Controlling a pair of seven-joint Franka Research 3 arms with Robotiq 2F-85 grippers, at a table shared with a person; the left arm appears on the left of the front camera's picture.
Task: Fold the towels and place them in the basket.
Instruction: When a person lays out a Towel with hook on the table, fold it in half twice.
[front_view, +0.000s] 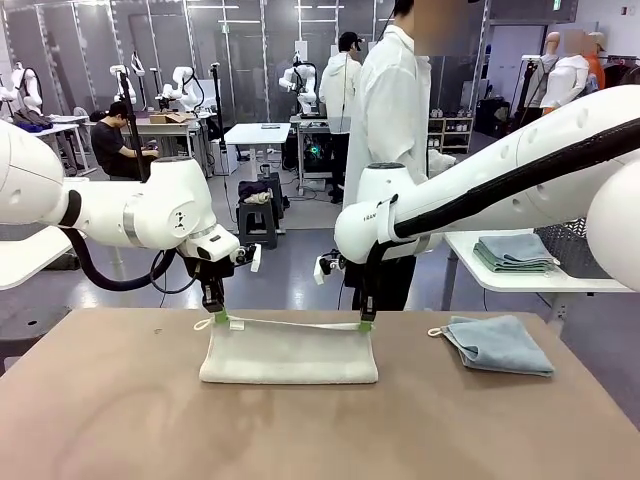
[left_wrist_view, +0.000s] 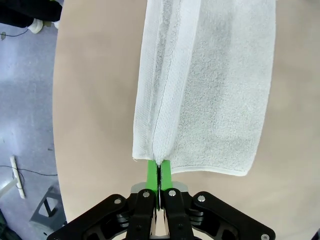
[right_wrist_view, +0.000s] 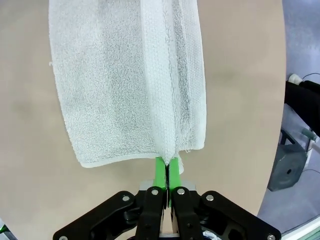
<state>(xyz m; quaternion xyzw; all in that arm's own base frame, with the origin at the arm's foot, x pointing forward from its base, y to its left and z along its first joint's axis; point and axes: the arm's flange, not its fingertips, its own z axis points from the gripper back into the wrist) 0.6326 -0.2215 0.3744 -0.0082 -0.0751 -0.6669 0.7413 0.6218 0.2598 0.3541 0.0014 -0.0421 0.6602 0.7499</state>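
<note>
Left end effector (front_view: 218, 318) and right end effector (front_view: 366, 322) each clamped a corner of the cream-white rectangular terry towel (front_view: 290, 360). We saw its top edge stretched taut between them.

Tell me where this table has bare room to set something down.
Free on the table: the whole near strip in front of the cream towel, the wide patch left of it, and a narrower gap between it and the blue-grey towel. Crowded: the cream towel's far edge, where both arms' jaws pinch its corners.
</note>
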